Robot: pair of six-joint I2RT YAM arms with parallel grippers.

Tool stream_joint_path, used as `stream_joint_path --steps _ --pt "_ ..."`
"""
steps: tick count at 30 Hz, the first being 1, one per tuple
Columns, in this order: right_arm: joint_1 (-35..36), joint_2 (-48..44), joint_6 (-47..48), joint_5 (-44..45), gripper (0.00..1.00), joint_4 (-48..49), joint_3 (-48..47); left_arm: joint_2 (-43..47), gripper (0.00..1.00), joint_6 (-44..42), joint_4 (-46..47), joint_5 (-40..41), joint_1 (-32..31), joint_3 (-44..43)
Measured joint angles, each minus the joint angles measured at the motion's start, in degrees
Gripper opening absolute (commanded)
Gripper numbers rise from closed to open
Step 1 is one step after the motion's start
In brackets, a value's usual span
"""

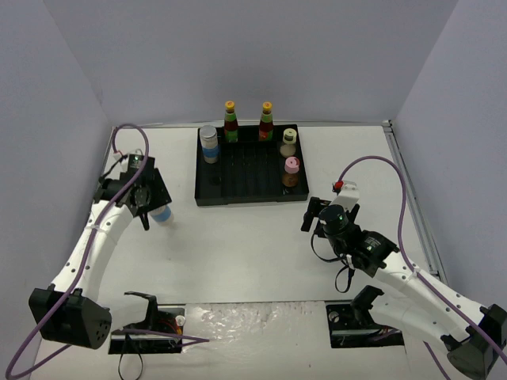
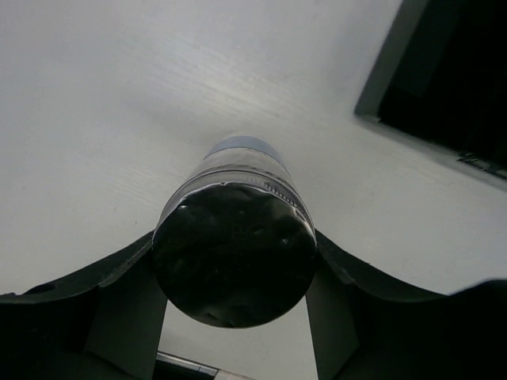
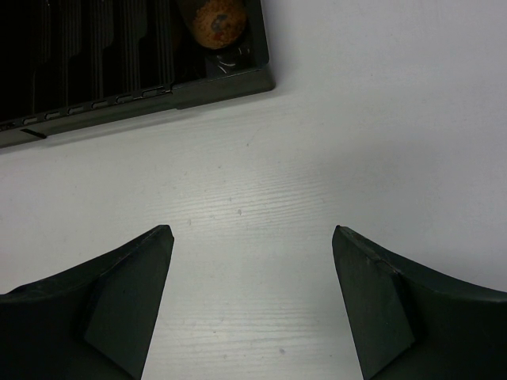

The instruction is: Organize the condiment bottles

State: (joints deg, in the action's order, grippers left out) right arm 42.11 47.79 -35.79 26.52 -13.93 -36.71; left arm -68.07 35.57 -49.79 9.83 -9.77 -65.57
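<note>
1. A white table (image 1: 253,261) stood between plain lilac-grey walls (image 1: 71,71), with a black ridged tray (image 1: 238,200) at its far middle.
2. The left gripper (image 1: 153,207) was closed on a jar (image 2: 234,253). One finger (image 2: 119,317) pressed each side of the body just below the silver cap, and the cap faced the wrist camera.
3. That jar, clear with a blue label, was held tilted to the left of the tray and apart from it. Whether its base touched the table could not be told.
4. The right gripper (image 3: 249,231) was wide open with nothing between its fingers. It was well above bare table just off the tray's near right corner.
5. Five bottles stood in the tray. A second jar (image 1: 209,144) was at the back left and two slim bottles (image 1: 230,120) were along the back. A cream bottle (image 1: 288,142) and a pink-capped bottle (image 1: 292,170) were on the right side.
6. The jar looked small, light and rigid. Its smooth round wall probably slipped easily, so a tilted hold could let it twist.
7. A squeeze across the labelled body seemed safest, since the cap is narrower and shinier. The slim bottles looked top-heavy and likely to tip if nudged, so they were best taken at mid-height.
</note>
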Motion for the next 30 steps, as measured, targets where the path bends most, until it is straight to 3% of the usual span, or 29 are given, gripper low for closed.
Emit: stream_joint_path --steps 7,14,22,30 --pt "0.0 0.56 0.0 0.02 0.78 0.01 0.0 -6.35 0.0 -3.23 -2.24 -0.66 -4.31 -22.99" --pt "0.0 0.7 -0.02 0.07 0.78 0.04 0.0 -21.39 0.0 -6.63 -3.53 -0.86 -11.57 -37.96" --pt "0.0 0.68 -0.11 0.18 0.79 -0.03 0.0 -38.29 0.0 -8.92 -2.0 -1.01 -13.06 -44.28" --pt "0.0 0.7 -0.2 0.52 0.79 -0.02 0.0 -44.8 0.0 -10.6 0.03 -1.09 -13.06 -44.56"
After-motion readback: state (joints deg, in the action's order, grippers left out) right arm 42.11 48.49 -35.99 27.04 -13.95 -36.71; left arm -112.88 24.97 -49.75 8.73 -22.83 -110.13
